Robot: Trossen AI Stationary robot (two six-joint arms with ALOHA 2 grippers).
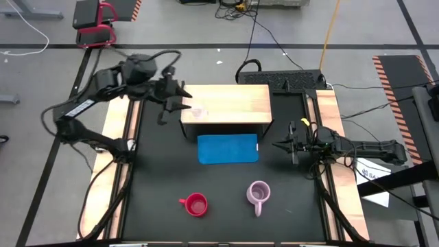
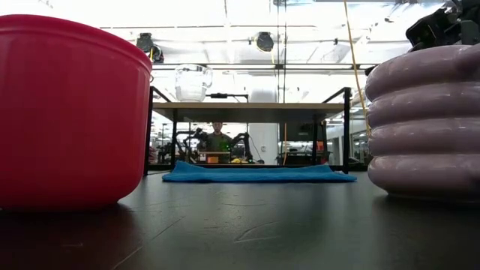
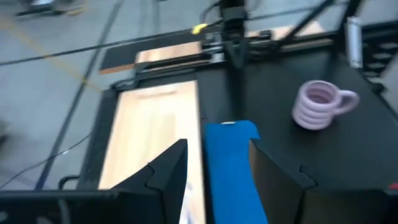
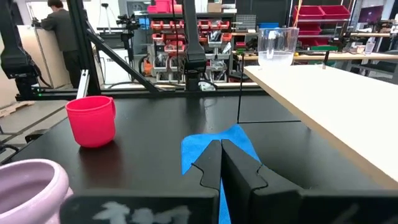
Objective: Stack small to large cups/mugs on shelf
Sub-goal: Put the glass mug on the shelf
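The small clear glass cup [image 1: 199, 112] stands upright on its base on the light wooden shelf [image 1: 233, 103], near the shelf's left end; it also shows in the low view [image 2: 193, 82] and the right wrist view [image 4: 275, 46]. The red mug [image 1: 195, 204] and the ribbed lilac mug [image 1: 258, 195] stand upright on the black table near its front edge. My left gripper [image 1: 180, 98] is open and empty, just left of the glass cup at the shelf's left end; its fingers show apart in the left wrist view [image 3: 217, 177]. My right gripper [image 1: 285, 145] is shut and empty, right of the blue mat.
A flat blue mat [image 1: 228, 148] lies on the table just in front of the shelf. The shelf stands on thin, open black frames. Wooden strips run along the table's left and right sides. A person stands in the room beyond the table [image 4: 59, 31].
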